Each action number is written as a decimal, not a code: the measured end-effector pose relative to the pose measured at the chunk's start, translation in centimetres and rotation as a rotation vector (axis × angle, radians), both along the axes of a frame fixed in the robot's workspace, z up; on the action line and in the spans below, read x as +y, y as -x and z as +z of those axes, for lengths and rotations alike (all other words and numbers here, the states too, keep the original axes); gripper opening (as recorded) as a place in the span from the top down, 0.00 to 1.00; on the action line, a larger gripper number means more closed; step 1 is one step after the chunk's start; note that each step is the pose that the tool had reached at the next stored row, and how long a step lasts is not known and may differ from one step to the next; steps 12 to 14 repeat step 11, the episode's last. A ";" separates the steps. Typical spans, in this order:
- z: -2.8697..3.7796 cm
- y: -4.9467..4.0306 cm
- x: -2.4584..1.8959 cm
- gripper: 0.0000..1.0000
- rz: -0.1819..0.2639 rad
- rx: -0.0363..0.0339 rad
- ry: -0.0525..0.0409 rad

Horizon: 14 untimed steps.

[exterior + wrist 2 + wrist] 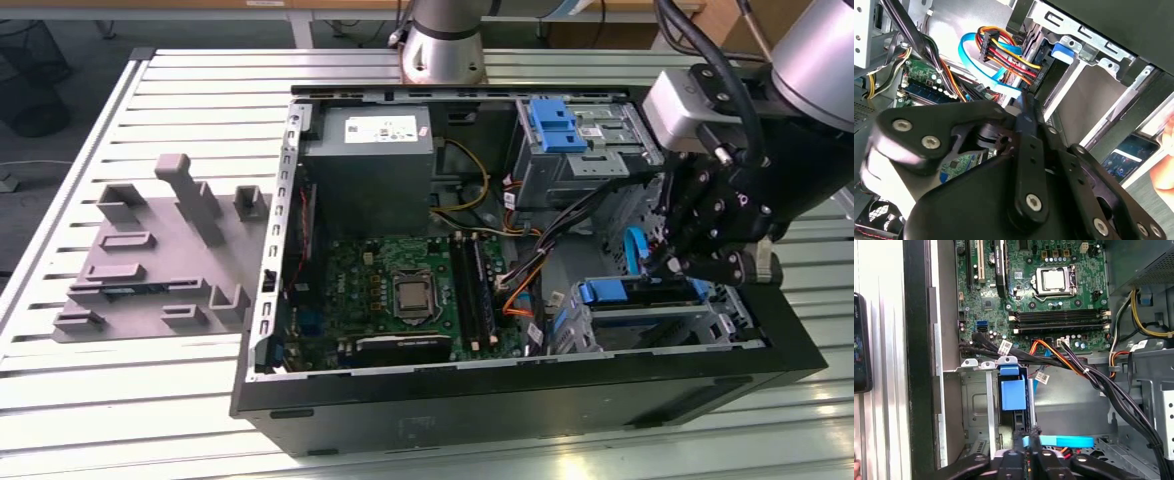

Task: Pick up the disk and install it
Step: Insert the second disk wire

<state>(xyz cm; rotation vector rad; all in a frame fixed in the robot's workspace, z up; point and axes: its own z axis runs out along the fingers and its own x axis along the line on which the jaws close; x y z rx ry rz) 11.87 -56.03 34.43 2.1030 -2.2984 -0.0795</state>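
We work inside the open computer case (534,385) on the bench (160,400), where our pincer (1030,442) is closing on the disk (1015,396) edge-on in the drive cage (654,318); loose cables (1094,382) lying close could snag and jam it.

The gripper (1021,107) linkage hid most of the disk (1015,396); whether the fingers gripped it could not be told.
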 end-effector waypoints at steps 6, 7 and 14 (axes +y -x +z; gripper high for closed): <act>0.03 0.00 0.00 0.89 0.000 0.0000 0.0003; 0.03 0.00 0.00 0.89 0.000 0.0000 0.0003; 0.05 0.00 0.00 0.89 0.000 0.0000 0.0002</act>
